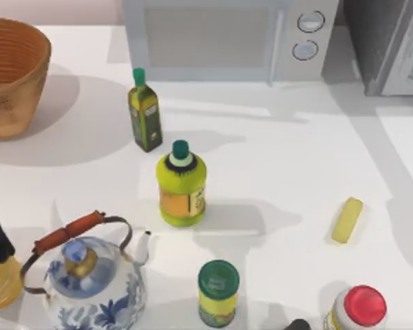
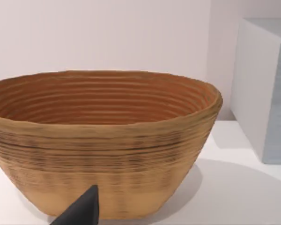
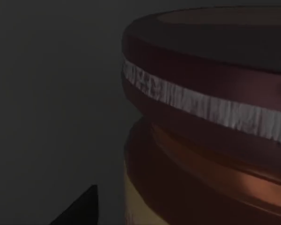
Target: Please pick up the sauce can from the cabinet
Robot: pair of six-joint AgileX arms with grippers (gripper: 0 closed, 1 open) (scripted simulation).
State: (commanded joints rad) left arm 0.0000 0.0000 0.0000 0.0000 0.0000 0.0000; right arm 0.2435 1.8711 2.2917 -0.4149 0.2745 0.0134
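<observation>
The sauce can (image 3: 201, 140) looms close in the dim right wrist view, with a dark maroon rim, a pale band under it and an orange-tan side. Dark grey cabinet wall (image 3: 47, 93) lies behind it. A dark tip of my right gripper (image 3: 79, 208) sits beside the can, apart from it. In the top view the cabinet (image 1: 389, 45) stands at the far right corner, dark grey with a paler door. My left gripper (image 2: 79, 211) hovers just in front of the woven basket (image 2: 103, 140).
A white microwave (image 1: 227, 38) stands at the back. On the table are the basket (image 1: 10, 75), a green oil bottle (image 1: 145, 117), a yellow bottle (image 1: 182, 185), a blue-and-white kettle (image 1: 89, 275), a green-lidded jar (image 1: 218, 292), a red-capped container (image 1: 358, 309) and a yellow bar (image 1: 347, 220).
</observation>
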